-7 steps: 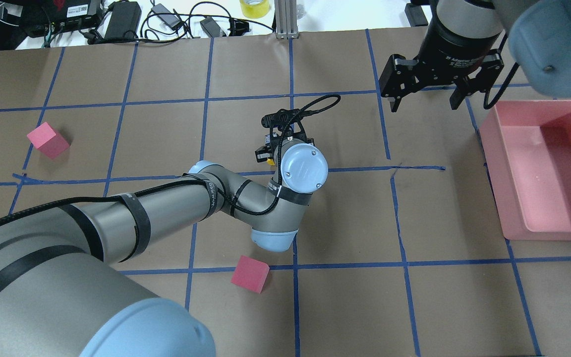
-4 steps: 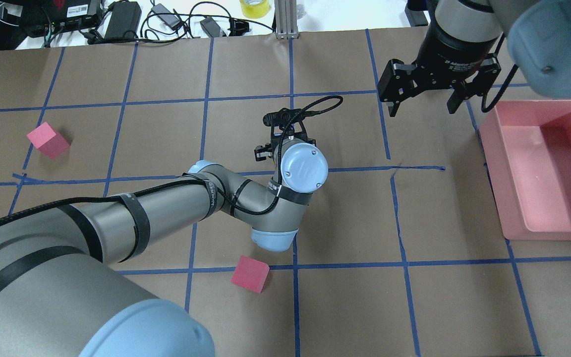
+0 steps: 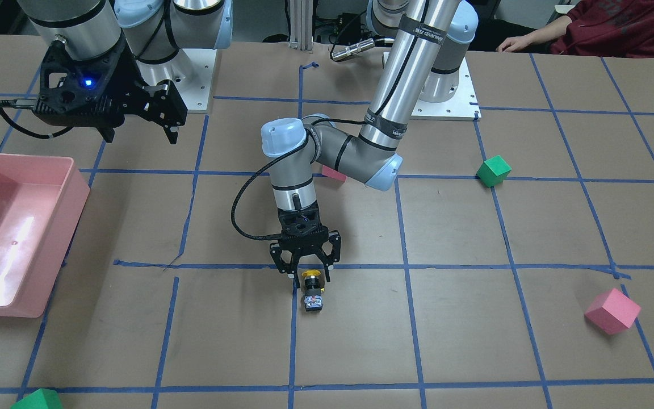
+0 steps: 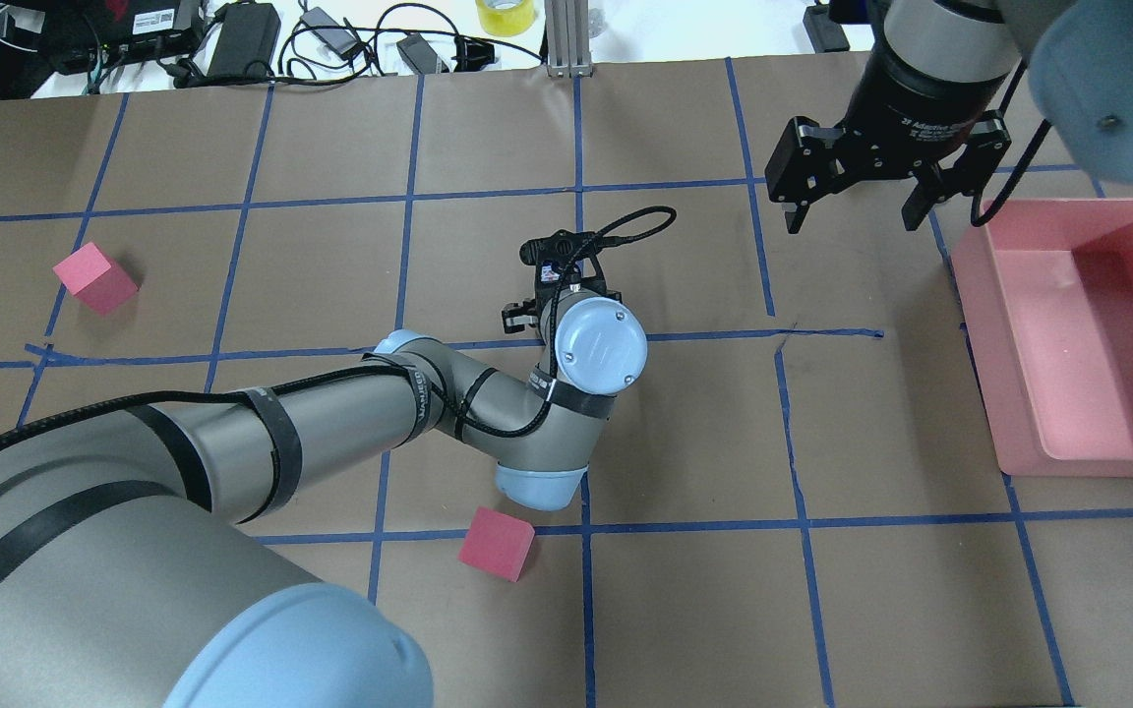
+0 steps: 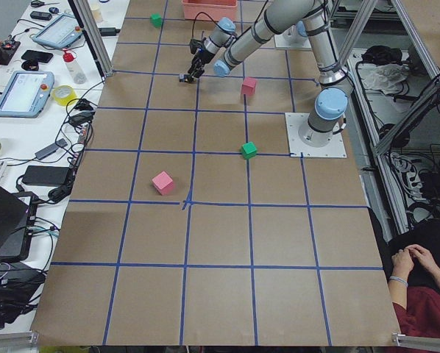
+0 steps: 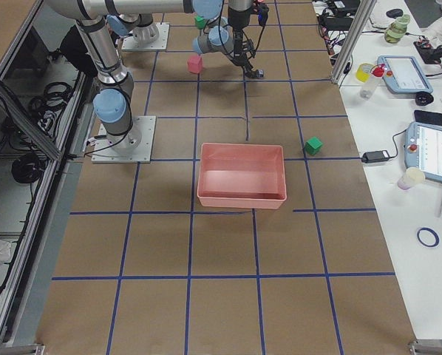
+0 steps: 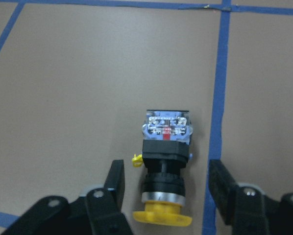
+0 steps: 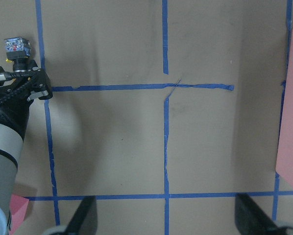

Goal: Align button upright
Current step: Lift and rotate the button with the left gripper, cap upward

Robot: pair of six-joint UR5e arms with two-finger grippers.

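The button (image 7: 166, 156) lies on its side on the brown paper, with its yellow cap toward the wrist camera and its silvery-blue base pointing away. It also shows in the front view (image 3: 311, 289) and at the top left of the right wrist view (image 8: 15, 46). My left gripper (image 7: 168, 183) is open and low over it, one finger on each side of the black neck, neither touching. In the front view the left gripper (image 3: 304, 274) stands over the yellow cap. My right gripper (image 4: 854, 218) is open and empty, held high near the pink bin.
A pink bin (image 4: 1009, 393) stands at the right edge. Pink cubes lie at the left (image 4: 94, 278) and near the left elbow (image 4: 496, 543). Green cubes sit by the left base (image 3: 493, 170) and at the front corner (image 3: 37, 400). Cables lie beyond the far edge.
My left wrist has shifted slightly back toward the robot and hides the yellow cap from overhead. My right gripper has drifted a little nearer and to the right. The left gripper has opened wider; the right stays open.
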